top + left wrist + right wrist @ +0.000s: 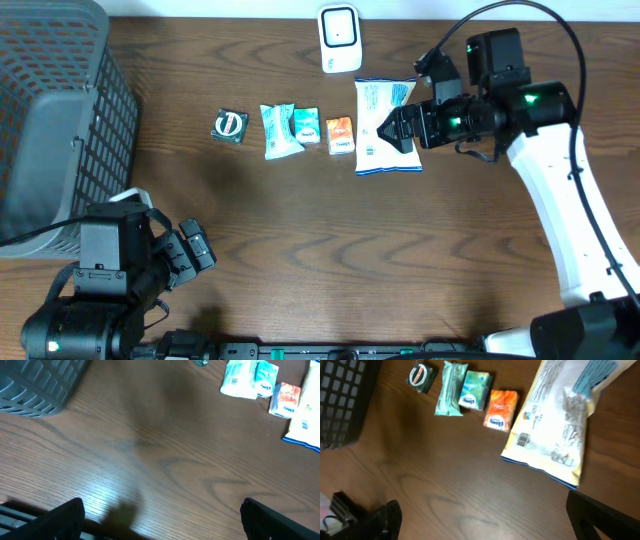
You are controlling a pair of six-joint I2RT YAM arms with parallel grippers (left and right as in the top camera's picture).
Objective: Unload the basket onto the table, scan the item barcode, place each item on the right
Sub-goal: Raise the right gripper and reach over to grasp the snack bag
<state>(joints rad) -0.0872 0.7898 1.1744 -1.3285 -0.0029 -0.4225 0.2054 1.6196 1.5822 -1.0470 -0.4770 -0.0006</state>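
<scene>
Five packets lie in a row on the wooden table [300, 230]: a dark green packet [230, 125], a pale teal packet [277, 131], a teal tissue pack [306, 125], an orange packet [340, 135] and, at the right end, a large white and blue bag [378, 100]. A barcode [523, 440] is printed near one corner of this bag. The white scanner [340, 38] stands behind the row, near the bag. The right gripper [393, 129] hangs over the bag, jaws wide apart, holding nothing. The left gripper [203, 250], also spread wide and empty, is at the front, near the grey basket [60, 60].
</scene>
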